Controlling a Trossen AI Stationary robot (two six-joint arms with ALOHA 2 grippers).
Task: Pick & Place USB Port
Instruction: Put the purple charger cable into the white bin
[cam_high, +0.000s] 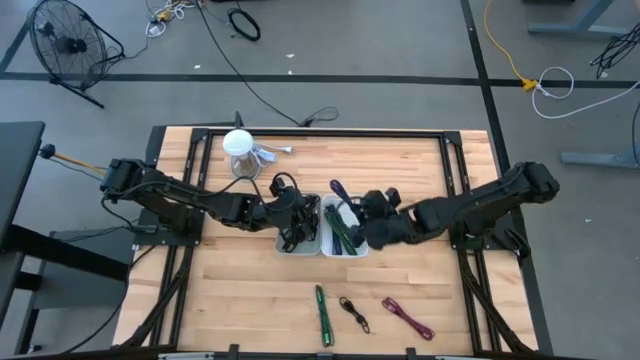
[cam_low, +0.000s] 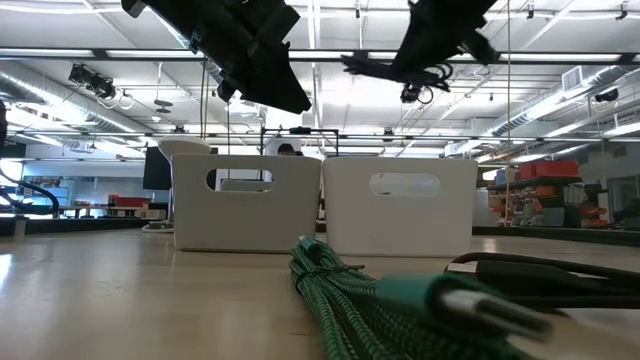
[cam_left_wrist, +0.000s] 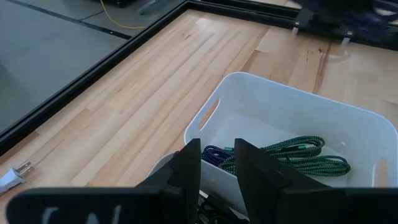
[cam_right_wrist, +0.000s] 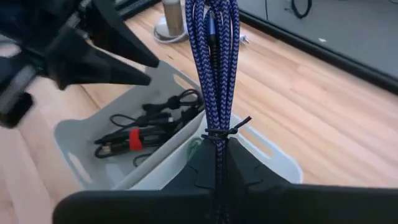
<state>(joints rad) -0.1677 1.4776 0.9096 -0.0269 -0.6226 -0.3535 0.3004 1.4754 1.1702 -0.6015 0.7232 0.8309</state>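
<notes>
Two white bins stand side by side mid-table. The left bin (cam_high: 297, 232) holds black cables (cam_right_wrist: 146, 124); the right bin (cam_high: 344, 236) holds green cables (cam_left_wrist: 298, 155). My right gripper (cam_high: 364, 216) hovers over the right bin, shut on a bundled blue braided USB cable (cam_right_wrist: 214, 62). My left gripper (cam_left_wrist: 217, 165) hangs open above the left bin with nothing between its fingers. In the low view both grippers sit well above the bins (cam_low: 400, 205). My right gripper pinches the blue cable bundle between its two fingers at its tied end, by the black twist tie (cam_right_wrist: 221, 132). The fingers lie along the bundle, slanting down from the table's right. The bundle sticks out past the fingertips, lifted clear above the bins.
Near the front edge lie a green cable (cam_high: 322, 315), a small black cable (cam_high: 353, 313) and a magenta cable (cam_high: 407, 317). A white round holder (cam_high: 238, 148) with a white plug beside it stands at the far left. Bare wood lies between the bins and the front edge.
</notes>
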